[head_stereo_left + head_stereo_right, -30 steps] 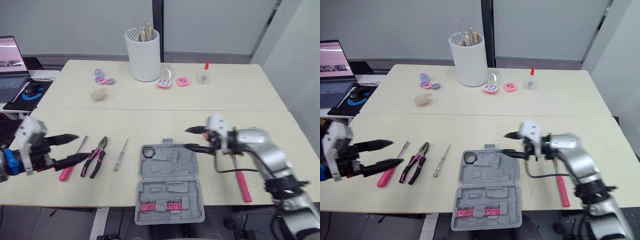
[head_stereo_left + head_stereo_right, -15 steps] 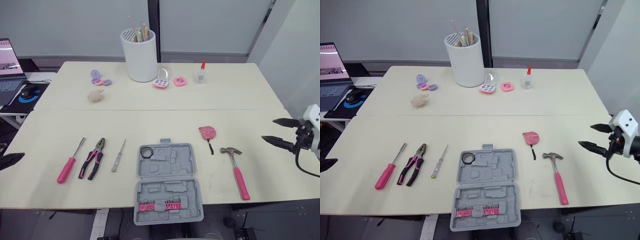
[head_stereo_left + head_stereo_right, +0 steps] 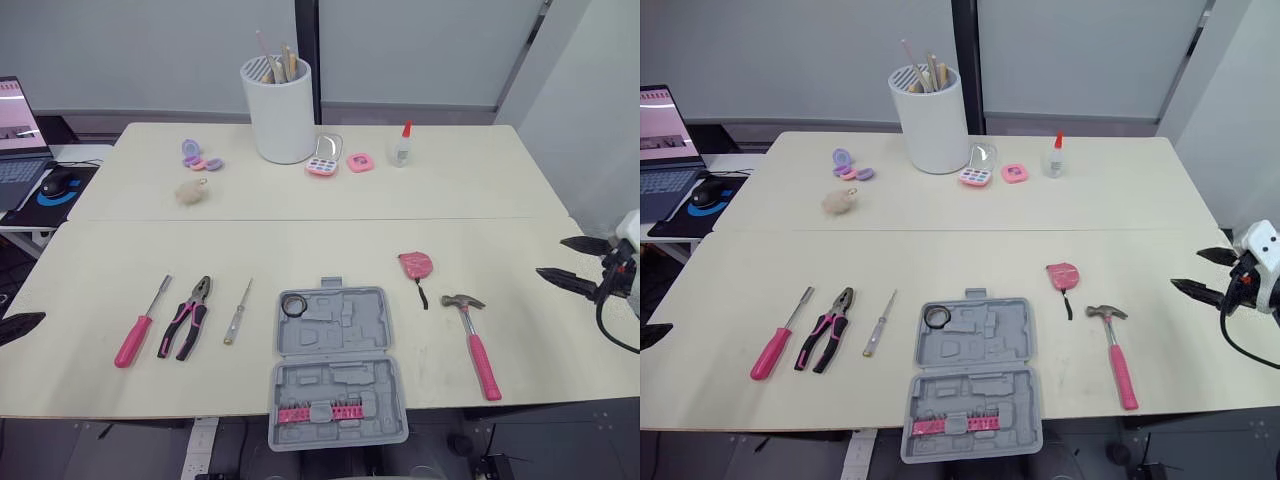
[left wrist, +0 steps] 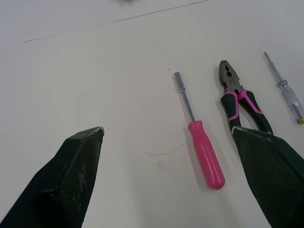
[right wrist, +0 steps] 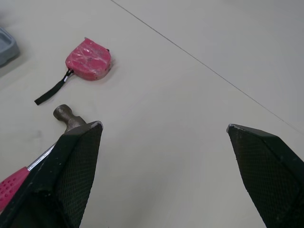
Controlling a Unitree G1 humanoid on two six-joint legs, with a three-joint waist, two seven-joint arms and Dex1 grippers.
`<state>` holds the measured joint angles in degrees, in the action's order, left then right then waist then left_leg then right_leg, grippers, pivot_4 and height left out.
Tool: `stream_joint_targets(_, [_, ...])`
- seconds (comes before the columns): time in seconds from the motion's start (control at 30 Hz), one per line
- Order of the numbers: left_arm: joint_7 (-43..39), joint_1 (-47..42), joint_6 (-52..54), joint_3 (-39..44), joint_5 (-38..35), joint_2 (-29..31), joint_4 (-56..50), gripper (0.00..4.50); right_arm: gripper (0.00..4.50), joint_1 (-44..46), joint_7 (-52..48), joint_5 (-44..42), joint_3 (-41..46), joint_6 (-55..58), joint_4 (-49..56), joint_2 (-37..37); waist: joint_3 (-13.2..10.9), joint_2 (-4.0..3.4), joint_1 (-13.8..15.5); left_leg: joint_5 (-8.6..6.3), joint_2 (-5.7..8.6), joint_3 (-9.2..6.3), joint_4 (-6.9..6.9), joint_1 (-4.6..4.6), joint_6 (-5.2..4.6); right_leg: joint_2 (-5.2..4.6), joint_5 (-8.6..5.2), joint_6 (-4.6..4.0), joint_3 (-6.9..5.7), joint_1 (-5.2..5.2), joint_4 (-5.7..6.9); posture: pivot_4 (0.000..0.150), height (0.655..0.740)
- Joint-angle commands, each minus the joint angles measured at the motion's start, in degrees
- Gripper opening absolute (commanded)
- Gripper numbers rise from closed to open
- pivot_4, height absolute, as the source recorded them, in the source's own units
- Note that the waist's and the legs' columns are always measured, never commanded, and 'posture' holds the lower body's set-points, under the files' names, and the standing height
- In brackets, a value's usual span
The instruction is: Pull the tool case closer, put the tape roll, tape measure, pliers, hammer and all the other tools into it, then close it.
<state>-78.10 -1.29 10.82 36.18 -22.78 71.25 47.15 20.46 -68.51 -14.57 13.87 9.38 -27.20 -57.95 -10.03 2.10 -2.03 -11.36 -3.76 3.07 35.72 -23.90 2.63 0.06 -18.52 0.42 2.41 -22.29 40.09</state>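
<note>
- Dial: centred on the tool case (image 3: 338, 345), 12 o'clock pointing away from me across the bench (image 3: 330, 245).
- Tool case: grey, lying open in two halves at the near edge of the bench, its near half reaching past that edge. A row of pink bits (image 3: 320, 412) sits in the near half.
- Tape roll (image 3: 295, 305): a black ring lying in the case, in the 11 o'clock corner of the far half.
- Tape measure (image 3: 415, 265): pink, on the bench at 1 o'clock, its black strap trailing toward me.
- Hammer (image 3: 474, 342): at 3 o'clock, just beside the case, steel head away from me, pink handle toward me.
- At 9 o'clock, side by side and apart from one another: small screwdriver (image 3: 237, 315), pliers (image 3: 188, 318), pink-handled driver (image 3: 136, 330).
- My right jaws: released, fingers (image 5: 71, 171) spread wide, hanging at 2 o'clock above the right end of the bench, touching nothing.
- My left jaws: released, fingers (image 4: 71, 180) wide apart, at 9 o'clock above the bench's left end, holding nothing; the pink-handled driver and pliers lie ahead of them.
- At 12 o'clock, well apart: white holder (image 3: 285, 110) with sticks; glue bottle (image 3: 402, 148) to its right.
</note>
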Motion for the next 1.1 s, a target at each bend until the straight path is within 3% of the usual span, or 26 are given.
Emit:
stream_joint_targets(0.03, [0.4,-0.2,-0.2,0.7,-0.1,0.8,-1.2,4.5,4.46,2.1,0.6,0.2,0.3,-0.1,1.3,-1.7,0.0,0.0,0.0,0.0,0.0,0.02,0.0,0.01,0.0,0.0,0.0,0.0,0.0,0.0,0.01,0.15,0.74])
stream_joint_targets(0.2, [1.1,-0.2,0.2,1.4,-1.1,-0.3,-3.9,4.5,4.46,0.8,1.9,-0.1,0.5,1.6,4.3,-1.4,0.0,0.0,0.0,0.0,0.0,0.02,0.0,0.0,0.0,0.0,0.0,0.0,0.0,0.0,0.02,0.15,0.74])
stream_joint_targets(0.43, [4.7,-1.7,8.4,-0.1,-7.1,-6.5,-26.4,4.5,4.46,-5.5,6.0,-0.8,0.2,7.9,17.4,0.4,0.0,0.02,0.2,0.0,0.02,-0.05,0.04,-0.03,0.0,-0.03,0.01,0.01,0.08,0.05,0.04,0.15,0.74])
stream_joint_targets(0.7, [13.6,-12.1,19.7,-15.1,-15.4,-15.7,-59.5,4.5,4.46,-9.3,15.9,-3.8,-3.1,21.3,32.4,9.5,0.1,0.1,0.3,0.0,0.1,-0.22,0.14,-0.08,0.0,0.03,0.08,0.14,0.13,0.16,0.04,0.15,0.74])
stream_joint_targets(0.87, [16.0,-20.0,22.1,-26.8,-16.4,-21.8,-68.9,4.5,4.46,-10.4,23.1,-0.1,-9.7,23.1,37.2,17.3,0.1,0.09,0.0,0.01,0.12,-0.37,0.24,-0.1,0.01,0.42,0.11,0.19,0.28,0.17,0.06,0.15,0.74])
stream_joint_targets(1.03, [17.6,-22.9,21.3,-33.4,-14.7,-26.1,-71.9,4.5,4.46,-8.0,31.0,5.6,-14.5,20.7,32.0,23.0,0.1,0.08,0.1,0.01,0.17,-0.59,0.29,-0.1,0.02,0.66,0.11,0.18,0.28,0.18,0.07,0.15,0.74])
stream_joint_targets(1.1, [17.4,-22.4,20.5,-34.7,-13.5,-26.7,-71.6,4.5,4.07,-7.4,33.0,6.5,-15.2,19.4,30.4,25.3,0.1,0.08,0.1,0.01,0.18,-0.67,0.31,-0.1,0.02,0.68,0.11,0.18,0.27,0.19,0.07,0.15,0.74])
